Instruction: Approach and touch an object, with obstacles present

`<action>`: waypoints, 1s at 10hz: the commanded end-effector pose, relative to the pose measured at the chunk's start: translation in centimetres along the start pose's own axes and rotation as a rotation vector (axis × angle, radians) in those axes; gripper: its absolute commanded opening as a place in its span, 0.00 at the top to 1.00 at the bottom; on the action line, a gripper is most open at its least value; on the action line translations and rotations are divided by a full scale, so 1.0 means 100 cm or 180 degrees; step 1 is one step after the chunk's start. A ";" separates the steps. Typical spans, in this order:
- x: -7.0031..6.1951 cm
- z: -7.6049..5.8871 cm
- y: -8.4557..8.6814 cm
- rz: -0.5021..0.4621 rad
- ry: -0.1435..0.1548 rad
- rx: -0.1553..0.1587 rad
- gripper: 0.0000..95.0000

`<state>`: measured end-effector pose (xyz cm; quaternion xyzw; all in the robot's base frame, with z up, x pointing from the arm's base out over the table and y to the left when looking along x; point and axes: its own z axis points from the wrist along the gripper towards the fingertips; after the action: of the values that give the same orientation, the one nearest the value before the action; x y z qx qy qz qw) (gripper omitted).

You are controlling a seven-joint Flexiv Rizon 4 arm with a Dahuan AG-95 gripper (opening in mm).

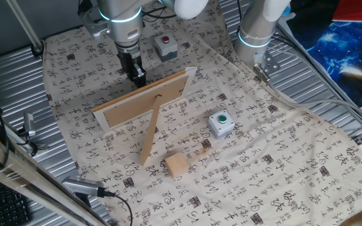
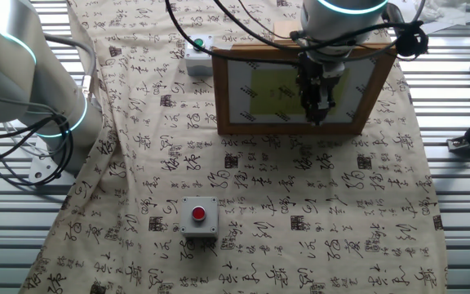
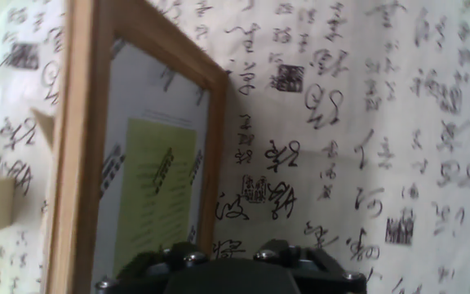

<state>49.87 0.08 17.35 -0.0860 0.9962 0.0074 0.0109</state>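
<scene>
Cube: (image 1: 176, 165) on the cloth, beside the foot of the prop leg (image 1: 150, 136), near the green-button box (image 1: 220, 123).
Gripper: (image 1: 137, 78) hangs on the frame's glass side.
Key relation: the frame (image 1: 144, 99) stands between gripper and cube; route goes over or around it.
Jaws: apart.

Both fixed views are bright and evenly lit, with sharp detail across the printed cloth (image 1: 263, 157). Soft shadows fall on the cloth beside the picture frame (image 1: 144, 100) and the wooden cube (image 1: 176, 165), so the light comes from overhead. The metal table (image 1: 17, 94) shows mild sheen. The hand view is softer, slightly blurred throughout, and the gripper (image 3: 235, 269) at its bottom edge is dark and out of focus.
</scene>
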 end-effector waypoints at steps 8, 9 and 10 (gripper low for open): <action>0.000 -0.001 -0.001 0.0000 -0.0003 -0.0001 1.00; 0.002 -0.002 -0.002 0.0017 -0.0001 -0.0005 1.00; 0.003 -0.004 -0.004 0.0064 -0.0001 -0.0012 1.00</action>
<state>49.47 -0.49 17.92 -0.0721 0.9973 0.0101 0.0102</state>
